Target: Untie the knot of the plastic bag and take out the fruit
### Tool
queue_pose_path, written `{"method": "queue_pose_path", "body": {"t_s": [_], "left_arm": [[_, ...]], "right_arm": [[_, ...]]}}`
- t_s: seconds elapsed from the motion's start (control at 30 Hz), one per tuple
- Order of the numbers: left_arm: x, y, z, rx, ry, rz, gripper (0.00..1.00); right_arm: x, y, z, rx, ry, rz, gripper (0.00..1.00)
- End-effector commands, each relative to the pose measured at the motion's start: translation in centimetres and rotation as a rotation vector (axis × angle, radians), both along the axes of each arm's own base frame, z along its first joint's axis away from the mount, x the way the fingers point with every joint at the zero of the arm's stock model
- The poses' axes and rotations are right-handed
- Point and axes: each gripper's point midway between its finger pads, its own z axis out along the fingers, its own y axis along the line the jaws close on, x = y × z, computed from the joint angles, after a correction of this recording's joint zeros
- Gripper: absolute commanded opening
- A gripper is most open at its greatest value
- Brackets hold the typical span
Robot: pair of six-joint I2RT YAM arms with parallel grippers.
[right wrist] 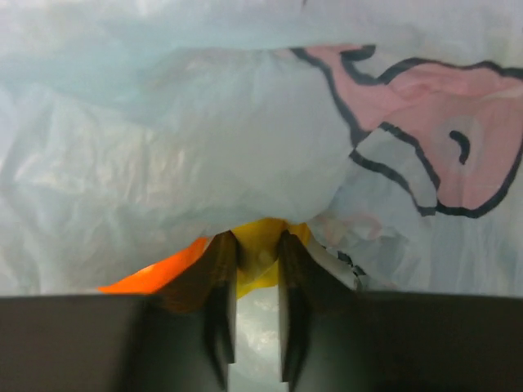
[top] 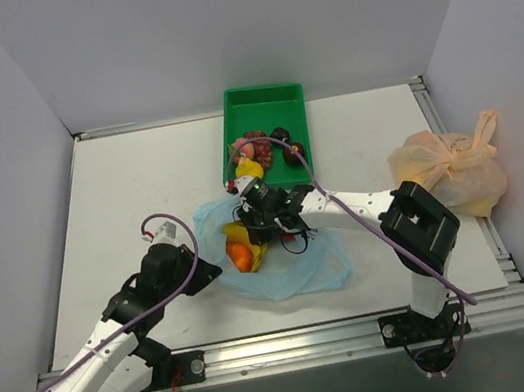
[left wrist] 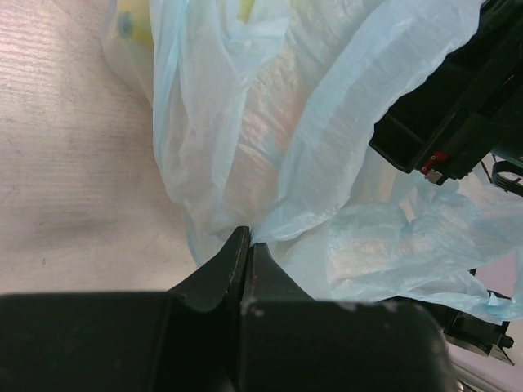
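Note:
The light blue plastic bag lies crumpled on the table between the arms. The knot is not in view. My left gripper is shut on a fold of the bag's edge. My right gripper reaches into the bag's mouth. In the right wrist view its fingertips pinch the yellow banana, with the round orange just to their left under the printed film. From above, the banana and orange show at the bag's left side.
A green tray behind the bag holds purple grapes, a yellow pear and dark fruit. A knotted pale orange bag sits at the right edge. The right arm's black body hangs close over the blue bag.

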Motion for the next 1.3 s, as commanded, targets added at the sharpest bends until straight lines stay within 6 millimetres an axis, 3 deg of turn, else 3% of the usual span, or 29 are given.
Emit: {"method": "queue_pose_path", "body": {"t_s": [0.0, 0.17, 0.4, 0.6, 0.83, 0.97, 1.17, 1.27], "left_arm": [[0.6, -0.5, 1.0, -0.034, -0.031, -0.003, 0.0], [0.7, -0.4, 1.4, -0.038, -0.047, 0.008, 0.0], [1.1, 0.2, 1.9, -0.028, -0.059, 0.048, 0.0], [1.2, 0.8, 2.3, -0.021, -0.069, 0.083, 0.0], [1.4, 1.9, 3.0, -0.011, -0.091, 0.14, 0.0], [1.3, 2.3, 3.1, 0.0, -0.091, 0.151, 0.0], [1.3, 3.4, 3.7, 0.03, -0.111, 0.187, 0.0], [1.3, 3.6, 3.9, 0.046, -0.108, 0.183, 0.0]], "right_arm": [[-0.4, 0.4, 1.4, 0.02, -0.017, 0.025, 0.03], [-1.6, 0.3, 3.6, 0.063, -0.036, 0.062, 0.0], [-3.8, -1.9, 6.0, 0.07, -0.052, 0.116, 0.0], [-6.1, -4.0, 6.8, 0.047, -0.044, 0.198, 0.0], [-6.3, -6.8, 5.7, -0.041, -0.047, 0.158, 0.0], [-6.5, -7.3, 6.3, -0.034, -0.054, 0.153, 0.0], [-6.7, -7.8, 8.6, 0.067, -0.057, 0.153, 0.0], [-8.0, -6.7, 11.4, 0.194, -0.041, 0.236, 0.0]]}}
